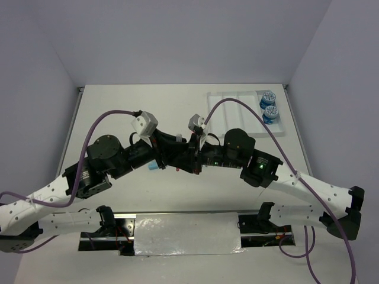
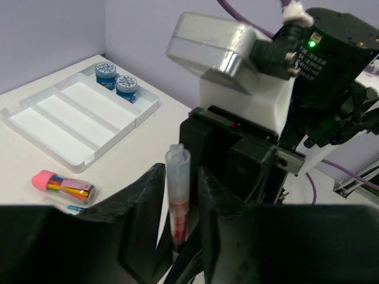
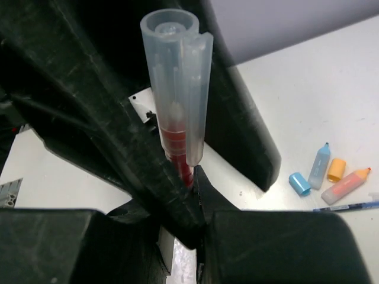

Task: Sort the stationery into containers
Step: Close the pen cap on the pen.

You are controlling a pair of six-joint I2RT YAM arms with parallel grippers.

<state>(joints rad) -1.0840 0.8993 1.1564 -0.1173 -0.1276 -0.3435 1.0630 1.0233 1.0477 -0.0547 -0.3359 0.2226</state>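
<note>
So the red pen [image 2: 179,198] is standing pretty much upright right between the fingertips of the left claw [image 2: 179,177]. The jaws are pinched in narrow against it, with the clear cap poking up above them. The right claw [image 3: 192,201] is nose to nose with it, and the pen's lower end drops into the gap by its tips. Honestly I can't tell whether that one is squeezing or just sitting around it. Everything's on a plain white table [image 1: 118,106] boxed in by pale grey-lilac walls [image 1: 177,35]. Loose on the table near the claws are a light-blue marker [image 3: 320,164], a light-blue cap [image 3: 299,183], an orange cap [image 3: 336,170], an orange marker [image 3: 346,185] and a thin blue pen [image 3: 349,207]. There's also a pink-capped tube [image 2: 62,184] lying on its side. Further back is the white tray [image 2: 35,127], with a blue roll [image 2: 106,71] and a second blue roll [image 2: 126,87] side by side at one end of its outermost compartment. The right arm's wrist block sits right behind the pen in the left wrist view, and from the top camera the two arms cover most of the pen.
</note>
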